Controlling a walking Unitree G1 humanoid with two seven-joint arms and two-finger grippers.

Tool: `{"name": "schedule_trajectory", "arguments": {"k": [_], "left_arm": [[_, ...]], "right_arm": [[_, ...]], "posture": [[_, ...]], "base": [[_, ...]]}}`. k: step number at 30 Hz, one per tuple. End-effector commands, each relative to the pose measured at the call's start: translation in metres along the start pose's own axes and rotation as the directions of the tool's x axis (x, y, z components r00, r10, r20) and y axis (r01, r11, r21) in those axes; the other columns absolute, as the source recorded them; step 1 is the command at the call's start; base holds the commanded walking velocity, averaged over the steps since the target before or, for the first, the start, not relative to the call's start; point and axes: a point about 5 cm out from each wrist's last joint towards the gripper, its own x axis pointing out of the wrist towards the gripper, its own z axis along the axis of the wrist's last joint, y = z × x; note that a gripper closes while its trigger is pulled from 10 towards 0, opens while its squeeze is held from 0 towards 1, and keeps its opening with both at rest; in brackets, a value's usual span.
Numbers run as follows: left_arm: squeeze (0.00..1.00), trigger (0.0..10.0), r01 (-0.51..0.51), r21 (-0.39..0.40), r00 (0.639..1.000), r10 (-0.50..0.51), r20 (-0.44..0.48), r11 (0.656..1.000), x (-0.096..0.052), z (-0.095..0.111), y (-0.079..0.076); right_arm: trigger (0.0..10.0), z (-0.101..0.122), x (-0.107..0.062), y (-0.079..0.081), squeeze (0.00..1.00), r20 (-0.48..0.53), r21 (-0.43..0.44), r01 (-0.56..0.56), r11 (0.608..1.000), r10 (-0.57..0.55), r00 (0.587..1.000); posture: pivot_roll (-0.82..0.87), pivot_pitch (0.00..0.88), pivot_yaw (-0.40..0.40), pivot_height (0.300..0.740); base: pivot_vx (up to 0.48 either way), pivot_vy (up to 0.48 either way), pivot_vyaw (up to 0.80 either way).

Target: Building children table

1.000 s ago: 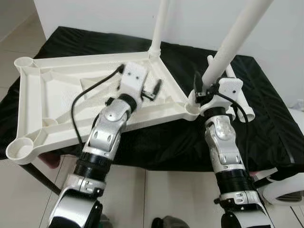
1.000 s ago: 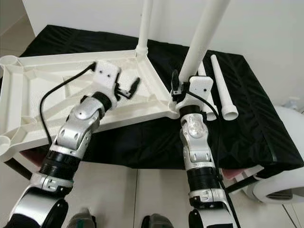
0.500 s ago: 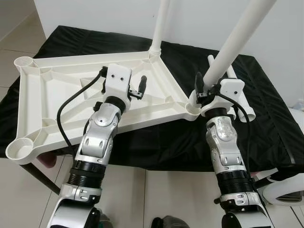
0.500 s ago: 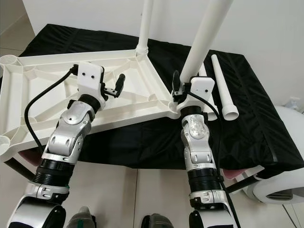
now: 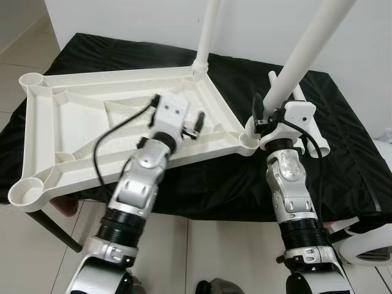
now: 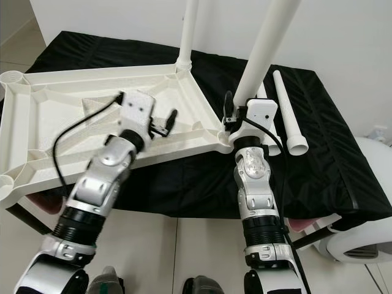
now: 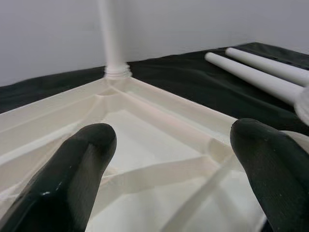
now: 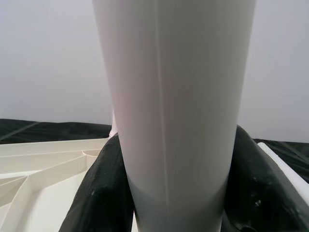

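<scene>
A white plastic table top [image 5: 55, 122] lies upside down on a black cloth [image 5: 349, 159]. One white leg [image 5: 206, 37] stands upright in its far corner socket. My right gripper [image 5: 264, 115] is shut on a second leg [image 5: 303, 52], which stands tilted at the near right corner socket [image 5: 248, 142]; the right wrist view shows both fingers pressed against this leg [image 8: 169, 121]. My left gripper [image 5: 195, 124] hovers open over the ribbed underside, holding nothing, and the left wrist view shows its fingers [image 7: 82, 159] spread wide above the ribs.
Two loose white legs [image 6: 289, 119] lie on the cloth to the right of my right gripper. Bare corner sockets show at the far left [image 5: 30, 79] and near left [image 5: 24, 193]. A white rounded object [image 5: 367, 248] sits on the tiled floor at lower right.
My left gripper swung left over the table top, then came back right toward the near right edge, staying open. The right gripper and its leg have held still.
</scene>
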Motion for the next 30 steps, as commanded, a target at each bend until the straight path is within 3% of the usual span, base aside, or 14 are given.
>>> {"name": "schedule_trajectory", "arguments": {"k": [1,7,12,13,14,15,17,22,25,27,30], "left_arm": [[0.00,10.0,0.105,0.002,0.994,-0.105,0.010,0.994,0.002,0.004,-0.010],[0.00,10.0,0.118,0.001,0.993,-0.118,-0.010,0.993,-0.003,-0.001,-0.010],[0.00,10.0,0.092,-0.034,0.995,-0.091,0.033,0.995,-0.008,0.004,-0.005],[0.00,10.0,0.048,-0.081,0.998,-0.044,0.054,0.996,-0.010,0.007,0.002],[0.00,10.0,-0.048,-0.141,0.993,0.062,0.096,0.989,-0.017,0.012,0.020],[0.00,10.0,-0.048,-0.141,0.993,0.062,0.096,0.989,-0.017,0.012,0.020],[0.00,10.0,-0.148,-0.150,0.977,0.168,0.131,0.978,-0.028,0.016,0.040],[0.00,10.0,-0.215,-0.128,0.961,0.233,0.151,0.968,-0.037,0.017,0.051],[0.00,10.0,-0.292,-0.115,0.941,0.307,0.146,0.950,-0.052,0.012,0.063],[0.00,10.0,-0.292,-0.115,0.941,0.307,0.146,0.950,-0.052,0.012,0.063],[0.00,10.0,-0.326,-0.111,0.932,0.339,0.128,0.939,-0.064,0.007,0.068]], "right_arm": [[10.0,0.001,-0.001,-0.006,0.00,-0.001,-0.016,0.023,1.000,-0.023,1.000],[10.0,0.000,-0.004,-0.008,0.00,-0.007,-0.021,0.033,0.999,-0.033,0.999],[10.0,0.000,-0.004,-0.008,0.00,-0.006,-0.022,0.032,0.999,-0.033,0.999],[10.0,0.001,-0.004,-0.009,0.00,-0.006,-0.022,0.032,0.999,-0.032,0.999],[10.0,0.001,-0.005,-0.009,0.00,-0.008,-0.021,0.029,0.999,-0.029,1.000],[10.0,0.001,-0.005,-0.009,0.00,-0.008,-0.021,0.029,0.999,-0.029,1.000],[10.0,0.000,-0.007,-0.009,0.00,-0.018,-0.016,0.019,1.000,-0.019,1.000],[10.0,-0.002,-0.010,-0.007,0.00,-0.031,-0.011,0.004,1.000,-0.005,1.000],[10.0,-0.005,-0.016,-0.003,0.00,-0.058,0.011,-0.013,1.000,0.014,0.998],[10.0,-0.005,-0.016,-0.003,0.00,-0.058,0.011,-0.013,1.000,0.014,0.998],[10.0,-0.005,-0.019,0.000,0.00,-0.064,0.020,-0.025,0.999,0.027,0.998]], "posture": [[0.06,0.005,-0.071,0.740],[0.06,0.009,-0.068,0.740],[0.06,0.013,-0.070,0.740],[0.06,0.014,-0.071,0.740],[0.06,0.016,-0.075,0.740],[0.06,0.016,-0.075,0.740],[0.06,0.018,-0.077,0.740],[0.07,0.021,-0.085,0.740],[0.08,0.020,-0.091,0.740],[0.08,0.020,-0.091,0.740],[0.08,0.023,-0.090,0.740]], "base": [[0.000,0.000,0.00],[0.000,0.000,0.00],[0.000,0.000,0.00],[0.000,0.000,0.00],[0.000,0.000,0.00],[0.000,0.000,0.00],[0.000,0.000,0.00],[0.000,0.000,0.00],[0.000,0.000,0.00],[0.000,0.000,0.00],[0.000,0.000,0.00]]}}
